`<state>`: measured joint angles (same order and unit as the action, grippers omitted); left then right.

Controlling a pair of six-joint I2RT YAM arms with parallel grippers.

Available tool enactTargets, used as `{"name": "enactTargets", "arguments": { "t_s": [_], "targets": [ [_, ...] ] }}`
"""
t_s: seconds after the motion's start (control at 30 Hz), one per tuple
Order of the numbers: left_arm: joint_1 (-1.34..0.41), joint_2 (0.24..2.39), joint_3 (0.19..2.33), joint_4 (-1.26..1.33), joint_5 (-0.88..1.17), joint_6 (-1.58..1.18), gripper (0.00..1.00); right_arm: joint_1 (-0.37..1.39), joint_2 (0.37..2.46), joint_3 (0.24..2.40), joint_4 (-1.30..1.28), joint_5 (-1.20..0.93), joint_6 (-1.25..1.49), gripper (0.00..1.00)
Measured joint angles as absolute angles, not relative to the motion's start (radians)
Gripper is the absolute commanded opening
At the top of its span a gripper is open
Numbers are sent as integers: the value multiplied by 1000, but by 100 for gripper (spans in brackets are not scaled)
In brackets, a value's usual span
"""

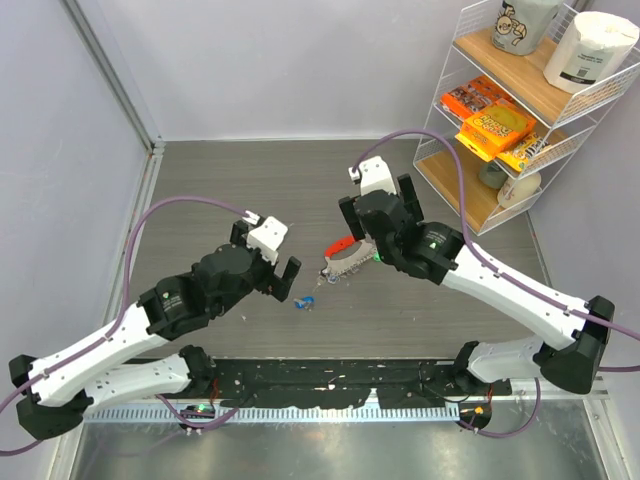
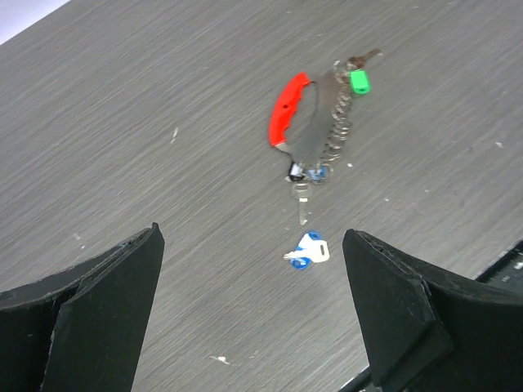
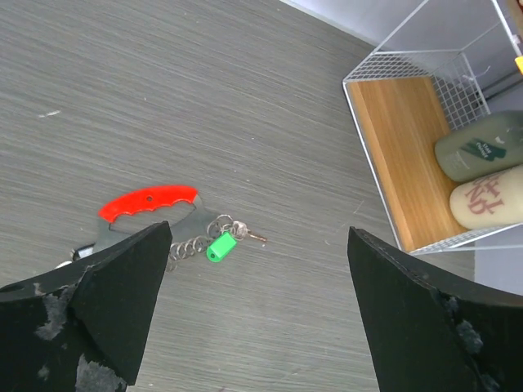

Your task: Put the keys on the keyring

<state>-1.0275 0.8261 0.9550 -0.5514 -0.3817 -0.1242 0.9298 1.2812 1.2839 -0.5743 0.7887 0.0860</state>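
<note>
The keyring lies flat on the table: a red curved clip point(image 1: 343, 244) point(image 2: 288, 110) point(image 3: 149, 201) on a grey metal blade, with a silvery chain point(image 2: 339, 122) point(image 3: 192, 243) beside it. The green key point(image 2: 359, 80) point(image 3: 221, 245) rests at the chain's far end, among its rings. A small silvery key point(image 2: 302, 200) pokes out at the near end. The blue key point(image 1: 305, 301) point(image 2: 309, 250) lies loose, apart from the chain. My left gripper point(image 1: 275, 262) point(image 2: 252, 237) hovers open just left of the blue key. My right gripper point(image 1: 372, 222) point(image 3: 260, 235) hangs open above the keyring, holding nothing.
A white wire rack point(image 1: 500, 120) point(image 3: 425, 155) stands at the back right with snack packs, two bottles point(image 3: 482, 163) and a paper roll point(image 1: 592, 50). Grey walls close the left and back. A black rail point(image 1: 330, 385) runs along the near edge.
</note>
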Motion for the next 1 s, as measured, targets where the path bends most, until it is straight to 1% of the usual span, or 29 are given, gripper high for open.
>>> {"name": "enactTargets", "arguments": {
  "t_s": [0.23, 0.27, 0.3, 0.47, 0.53, 0.63, 0.73, 0.93, 1.0],
  "targets": [
    [-1028, 799, 867, -550, -456, -134, 99, 934, 1229, 1216, -520, 724, -65, 95],
    [-1028, 788, 850, -548, -457, -141, 99, 934, 1221, 1200, -518, 702, -96, 99],
    [-1028, 776, 836, -545, -457, -147, 99, 934, 1218, 1192, -525, 671, -132, 100],
    [-1028, 675, 774, -521, -440, -180, 99, 933, 1230, 1178, -551, 525, -292, 100],
    [-1028, 648, 765, -511, -429, -189, 99, 926, 1225, 1151, -544, 457, -353, 100],
    [-1028, 615, 744, -484, -402, -208, 99, 898, 1185, 1060, -509, 299, -481, 96],
    [-1028, 598, 722, -465, -377, -223, 99, 853, 1134, 965, -498, 156, -600, 95],
    [-1028, 588, 690, -460, -346, -234, 99, 708, 1140, 925, -476, -109, -750, 100],
    [-1028, 584, 686, -459, -339, -235, 99, 672, 1161, 925, -463, -195, -788, 100]
  ]
}}
